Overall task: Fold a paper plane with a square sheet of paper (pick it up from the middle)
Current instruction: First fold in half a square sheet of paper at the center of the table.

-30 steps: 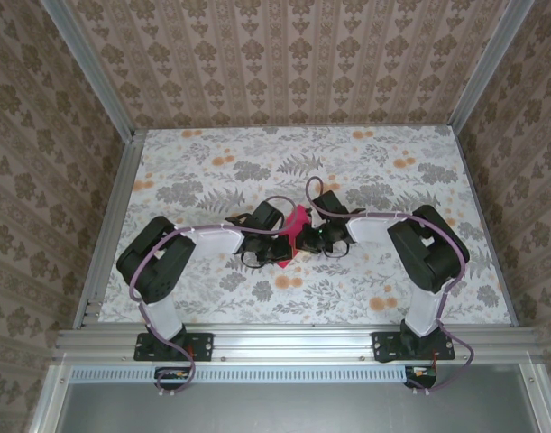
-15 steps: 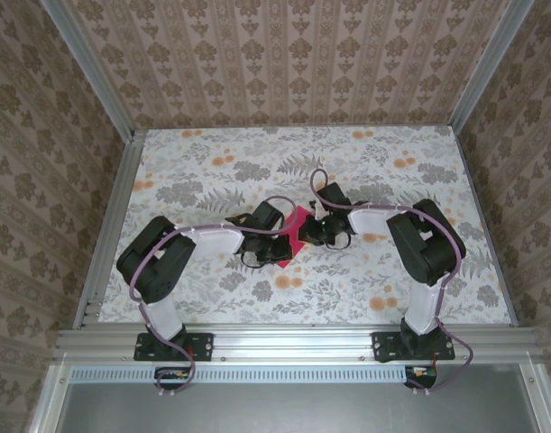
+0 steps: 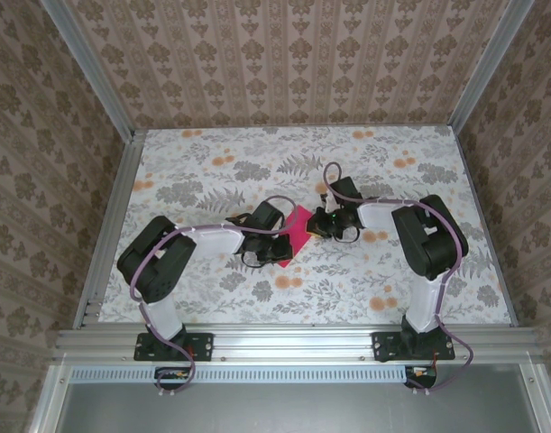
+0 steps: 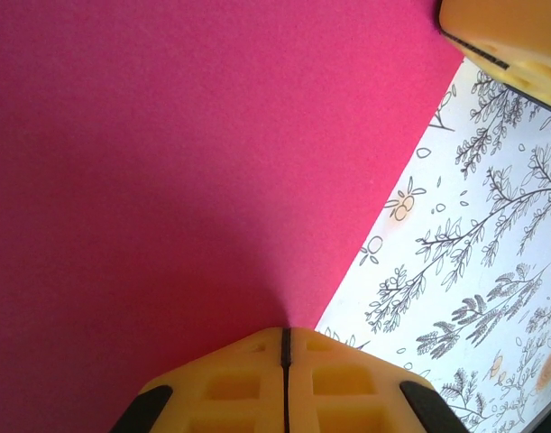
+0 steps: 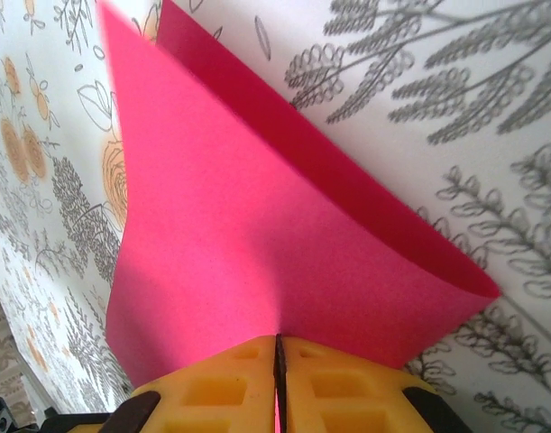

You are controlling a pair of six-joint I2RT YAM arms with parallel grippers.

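The square sheet of paper (image 3: pixel 300 220) is bright magenta-pink and lies mid-table between both grippers. My left gripper (image 3: pixel 281 238) is shut on one edge of the sheet (image 4: pixel 167 162), its yellow fingertips (image 4: pixel 248 379) pressed together at the paper's rim. My right gripper (image 3: pixel 312 226) is slightly open around the opposite side of the sheet (image 5: pixel 257 225), which curves over into a second layer (image 5: pixel 365 207) lying on the table. A yellow finger of the right gripper (image 4: pixel 514 41) shows at the far corner in the left wrist view. The paper plane is not yet made.
The table (image 3: pixel 212 162) has a floral cloth and patterned walls on three sides, with metal rails (image 3: pixel 108 225) along its edges. Both arms bend inward toward the centre, and open cloth lies around them.
The right gripper has moved forward and to the right, drawing its side of the sheet with it. The paper, which stood up between the grippers, now lies lower. The left arm has held still.
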